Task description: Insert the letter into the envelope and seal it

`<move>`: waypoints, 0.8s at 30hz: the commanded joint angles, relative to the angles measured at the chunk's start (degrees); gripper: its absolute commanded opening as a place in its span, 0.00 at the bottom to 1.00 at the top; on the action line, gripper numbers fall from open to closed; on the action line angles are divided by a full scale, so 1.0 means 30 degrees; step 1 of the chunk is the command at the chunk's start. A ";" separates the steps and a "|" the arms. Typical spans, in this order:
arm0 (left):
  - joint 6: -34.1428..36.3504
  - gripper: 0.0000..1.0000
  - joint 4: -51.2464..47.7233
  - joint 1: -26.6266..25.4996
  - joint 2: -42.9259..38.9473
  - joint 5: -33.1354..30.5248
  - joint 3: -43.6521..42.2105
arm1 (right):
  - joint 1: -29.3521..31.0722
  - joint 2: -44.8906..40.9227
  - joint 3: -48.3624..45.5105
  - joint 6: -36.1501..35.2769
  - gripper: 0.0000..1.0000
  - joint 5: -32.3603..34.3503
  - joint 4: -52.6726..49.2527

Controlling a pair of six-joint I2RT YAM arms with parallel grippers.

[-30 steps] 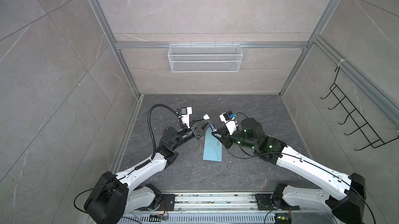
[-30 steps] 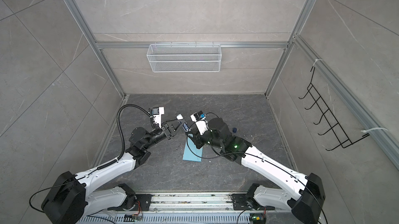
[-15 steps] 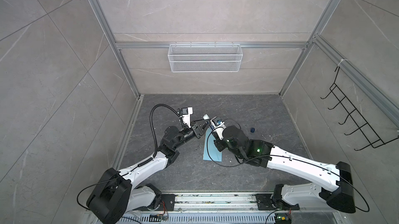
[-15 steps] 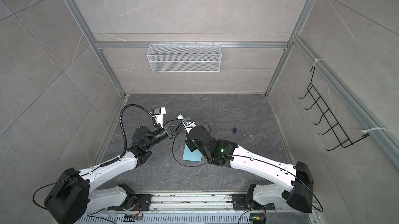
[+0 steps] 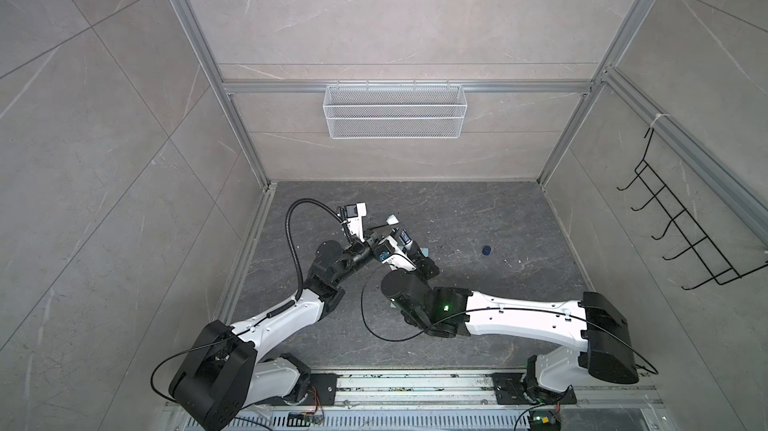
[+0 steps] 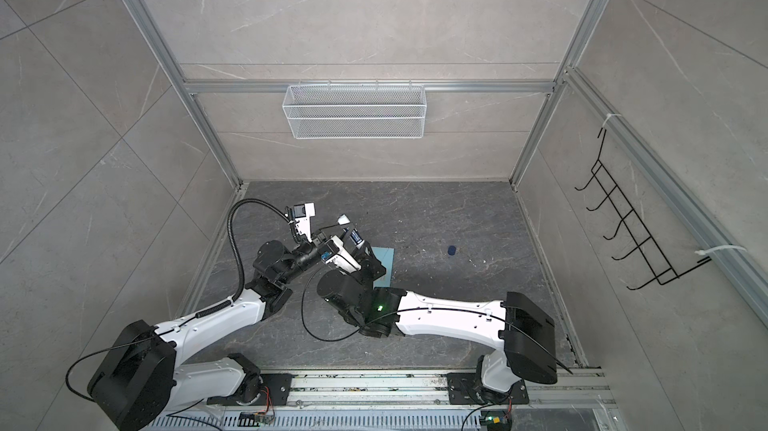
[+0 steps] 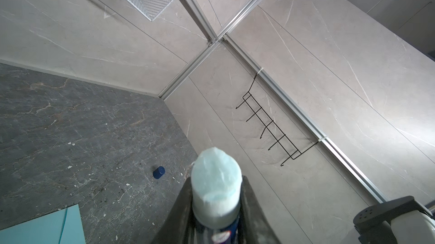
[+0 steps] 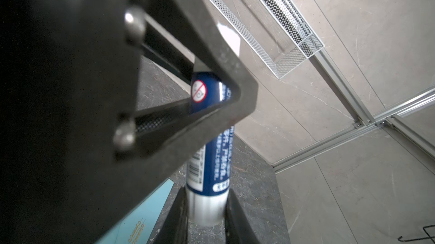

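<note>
envelope (image 6: 384,263) flat, below the left fingers (image 7: 181,212)

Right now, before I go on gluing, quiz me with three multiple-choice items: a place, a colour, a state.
1. Where is the dark blue cap? A on the glue stick; B loose on the table, apart from everything; C under the envelope.
2. What colour is the envelope? A white; B light blue; C red.
3. How is the glue stick? A capped, lying flat; B uncapped, lying flat; C uncapped, gripped by the left gripper and the right gripper.

1 B: both top views show the cap alone on bare table.
2 B: light blue paper shows beneath the grippers.
3 C: the left wrist view shows bare glue, and each wrist view shows the tube clamped.
</note>
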 commanded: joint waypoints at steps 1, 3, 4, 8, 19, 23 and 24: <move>0.0556 0.00 -0.0860 -0.0292 -0.0207 0.0934 0.0272 | -0.0099 -0.2695 -0.0672 0.1781 0.16 -0.3116 0.0682; 0.0741 0.00 -0.1024 -0.0299 -0.0553 0.0912 0.0373 | -0.0684 -0.3830 -0.1070 0.3101 0.28 -0.5464 -0.0472; 0.0861 0.00 -0.1211 -0.0297 -0.0787 0.0957 0.0483 | -0.1061 -0.4428 -0.1274 0.3858 0.36 -0.6564 -0.1037; 0.1526 0.00 -0.2457 -0.0270 -0.1566 0.1601 0.1286 | -0.2528 -0.6859 -0.2653 0.5622 0.84 -1.0424 -0.1887; 0.2595 0.00 -0.3696 -0.0227 -0.2495 0.4668 0.2564 | -0.8158 -1.0725 -0.6199 0.9281 0.99 -2.5516 0.0155; 0.1835 0.00 -0.2680 -0.0211 -0.2131 0.5784 0.2817 | -0.9206 -1.0176 -0.6935 1.0697 0.99 -2.9360 0.2832; 0.1627 0.00 -0.2402 -0.0191 -0.2034 0.5916 0.2817 | -0.9468 -1.0001 -0.7180 1.1183 0.99 -3.0085 0.3722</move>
